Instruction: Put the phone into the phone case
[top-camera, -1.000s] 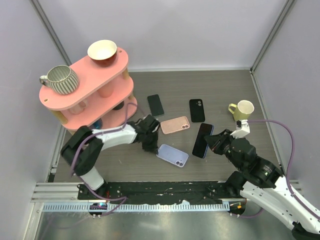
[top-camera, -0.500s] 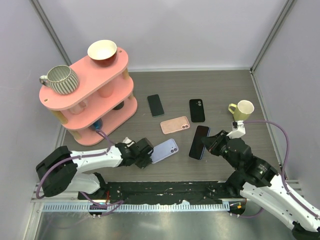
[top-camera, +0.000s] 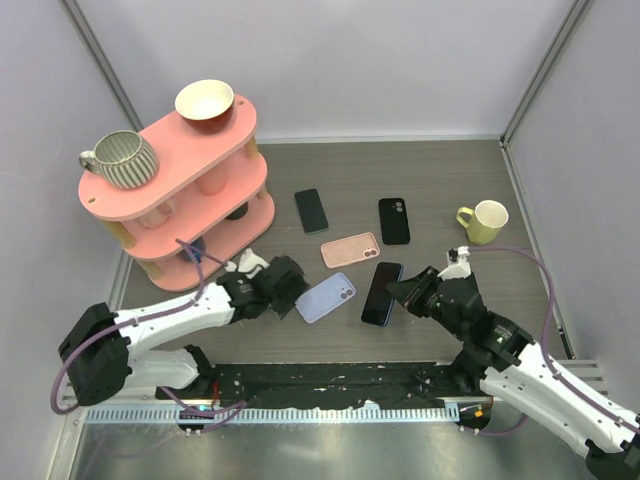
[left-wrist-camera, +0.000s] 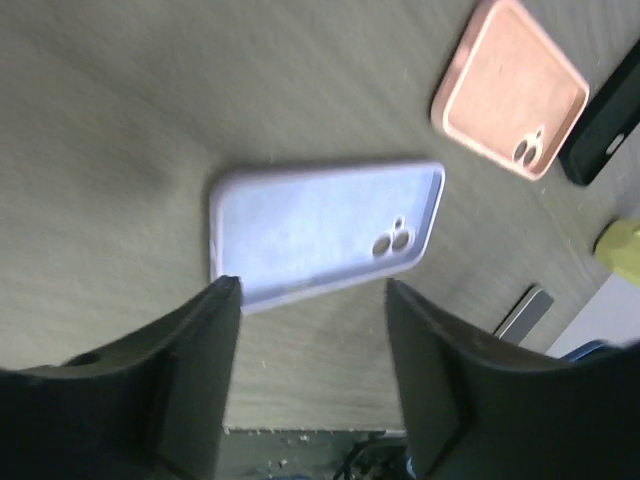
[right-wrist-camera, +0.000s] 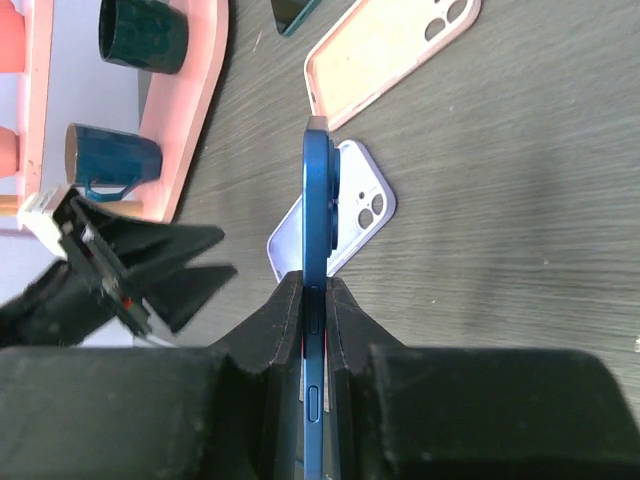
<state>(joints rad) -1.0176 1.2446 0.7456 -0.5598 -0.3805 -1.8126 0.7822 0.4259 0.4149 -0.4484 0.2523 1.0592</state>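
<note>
A lavender phone case (top-camera: 326, 297) lies flat on the table, hollow side up, also in the left wrist view (left-wrist-camera: 320, 230). My left gripper (top-camera: 287, 289) stands open just left of it (left-wrist-camera: 312, 300); both fingertips are above the table, clear of the case, and nothing sits between the fingers. My right gripper (top-camera: 402, 294) is shut on a dark blue phone (top-camera: 380, 294), held on edge just right of the case. In the right wrist view the phone (right-wrist-camera: 318, 190) runs up from the gripper (right-wrist-camera: 316, 285), over the case (right-wrist-camera: 365, 200).
A pink case (top-camera: 350, 250), a black case (top-camera: 394, 220) and a dark phone (top-camera: 311, 210) lie farther back. A yellow mug (top-camera: 485, 220) stands at the right. The pink three-tier shelf (top-camera: 150, 190), carrying mugs and a bowl, fills the left.
My left gripper has opened and let go of the lavender case, which now rests on the table. My right gripper has carried the phone leftward, closer to the case.
</note>
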